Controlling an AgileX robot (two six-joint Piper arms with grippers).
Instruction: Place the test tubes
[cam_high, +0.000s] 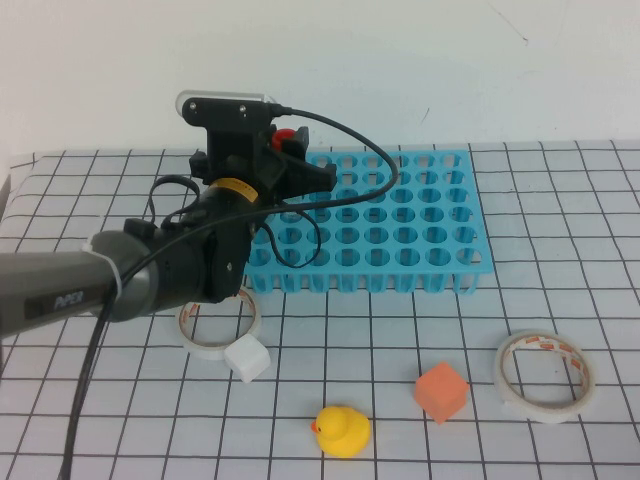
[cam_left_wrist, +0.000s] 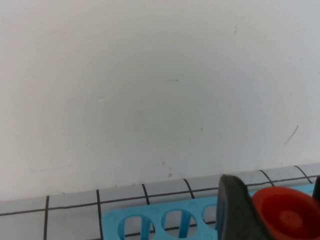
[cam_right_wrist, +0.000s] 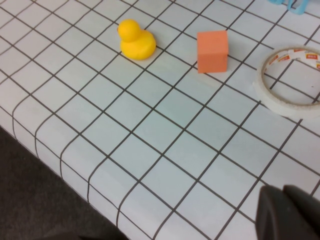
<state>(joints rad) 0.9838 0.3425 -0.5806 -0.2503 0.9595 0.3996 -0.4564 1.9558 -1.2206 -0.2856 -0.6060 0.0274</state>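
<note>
Black right gripper (cam_right_wrist: 287, 215) is nearest me, clenched shut above the near edge of the table (cam_high: 150, 430). It is outside my high view. From its wrist camera I see the duck (cam_right_wrist: 136, 40), the orange cube (cam_right_wrist: 212, 50) and the right tape (cam_right_wrist: 292, 80) beyond it.

In the high view the duck (cam_high: 342, 432) sits at 6 o'clock on the table. The orange cube (cam_high: 441, 391) is near it, at 2 o'clock from the duck. The right tape (cam_high: 545, 375) lies flat at 3 o'clock from that cube, apart from it. The white cube (cam_high: 247, 358) is at 10 o'clock from the duck. It sits just beside the left tape (cam_high: 218, 325), which lies at 11 o'clock from it, partly under my left arm (cam_high: 150, 270).

Farther out, at 12 o'clock, the blue rack (cam_high: 400, 225) stands on the table. My left arm reaches in from 9 o'clock. The left gripper (cam_high: 290, 158) hangs above the rack's far-left corner, grasping the tube (cam_high: 286, 137). Only the tube's red cap shows between the fingers (cam_left_wrist: 237, 210). I cannot tell whether the tube's lower end has entered a hole.
</note>
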